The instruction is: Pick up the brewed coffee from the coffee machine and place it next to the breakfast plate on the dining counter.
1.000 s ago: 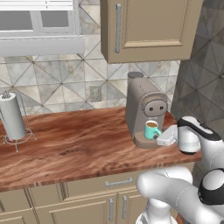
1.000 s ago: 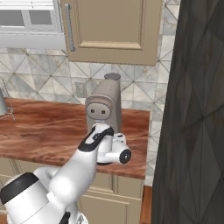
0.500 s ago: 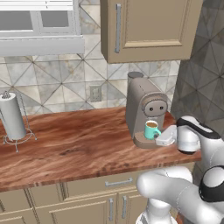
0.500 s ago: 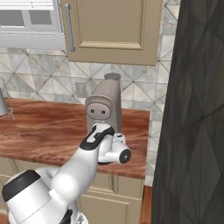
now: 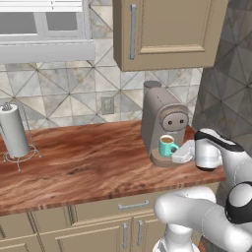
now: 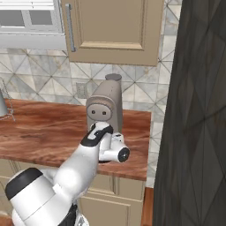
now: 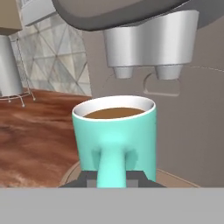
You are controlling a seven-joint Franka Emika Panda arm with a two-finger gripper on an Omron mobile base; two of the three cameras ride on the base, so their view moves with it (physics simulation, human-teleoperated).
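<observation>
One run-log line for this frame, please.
phase: grasp | gripper: shut on mug handle | mug: full, upright on coffee machine tray | lift: not yet done

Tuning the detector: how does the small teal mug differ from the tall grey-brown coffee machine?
The teal mug is small and bright; the grey-brown coffee machine is tall and dull. The mug is open-topped, showing brown coffee; the machine has twin spouts overhanging it. Both stand upright, mug on the machine's round base tray.

A paper towel roll (image 5: pixel 14 130) stands upright in a wire holder at the far left of the wood-grain bench (image 5: pixel 83 165), beneath a window; an outlet (image 5: pixel 107 105) sits in the tiled backsplash
</observation>
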